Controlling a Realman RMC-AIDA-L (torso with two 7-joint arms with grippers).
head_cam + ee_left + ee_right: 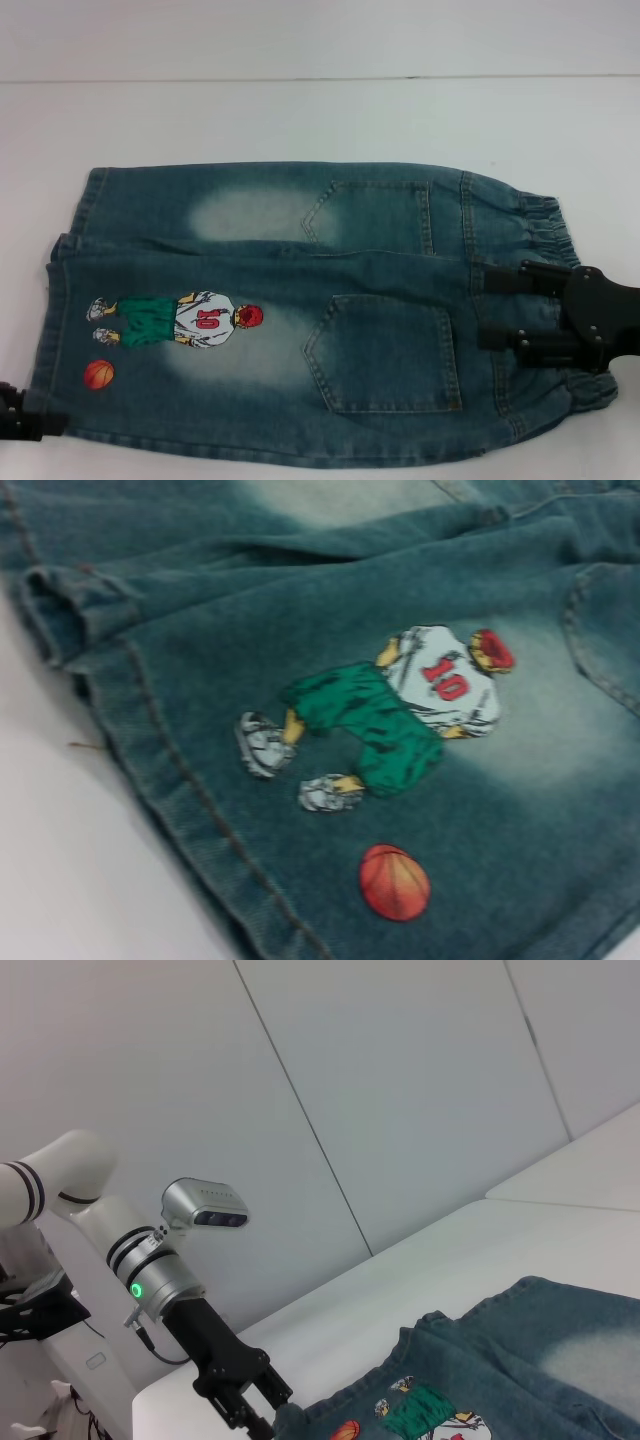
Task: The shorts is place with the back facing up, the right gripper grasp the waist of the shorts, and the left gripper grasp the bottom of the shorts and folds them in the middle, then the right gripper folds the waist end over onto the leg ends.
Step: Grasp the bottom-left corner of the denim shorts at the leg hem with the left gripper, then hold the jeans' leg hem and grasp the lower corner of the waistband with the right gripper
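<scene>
Here the shorts (300,320) are spread flat on the white table (300,110), pockets up, waist to the right. The right gripper (530,310) is held over the waistband with fingers parted. The left gripper (262,1415) is closing just above the near-left leg hem.

Looks like a robotics lab or test cell, not a home or shop. Plain white tabletop (300,110) w/ nothing domestic on it, just one pair of denim shorts (300,320) laid flat as a test piece. Behind it, bare pale-grey wall panels (400,1090) w/ thin seams, no decor. A white robot arm (60,1185) w/ silver wrist, lit green ring (135,1290) and a camera module (205,1205) bolted on stands at the tabletop edge; thin cable runs along the wrist. Even, flat lighting, typical of a data-collection setup.
</scene>
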